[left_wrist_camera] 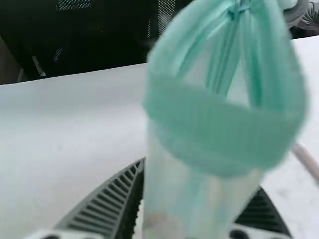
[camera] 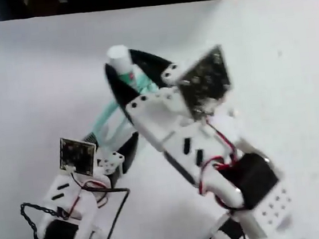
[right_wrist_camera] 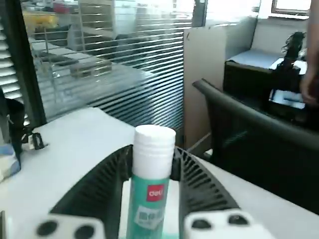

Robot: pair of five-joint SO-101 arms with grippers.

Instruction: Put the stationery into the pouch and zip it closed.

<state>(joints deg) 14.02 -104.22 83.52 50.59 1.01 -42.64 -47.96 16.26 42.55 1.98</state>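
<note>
high view has us with both arms busy over the white table (camera: 33, 70). our left gripper (camera: 109, 143) is clamped on one end of the mint-green pouch (camera: 108, 118), which stretches from it toward the other arm. we judge this hold is meant to keep the pouch steady and present it for loading. in the left wrist view the pouch (left_wrist_camera: 219, 124) rises out of the jaws of the left gripper (left_wrist_camera: 192, 204), with its zipper track running up the middle. whether its mouth is open we cannot tell.

our right gripper (camera: 126, 71) is closed around a glue stick (camera: 120, 60), white cap pointing away from the arm, right at the far end of the pouch. the right wrist view shows the glue stick (right_wrist_camera: 152, 174) upright between the jaws of the right gripper (right_wrist_camera: 153, 154), gripped on its white cap above the green body. we judge the glue stick is not yet inside, and the zipping is yet to do.
</note>
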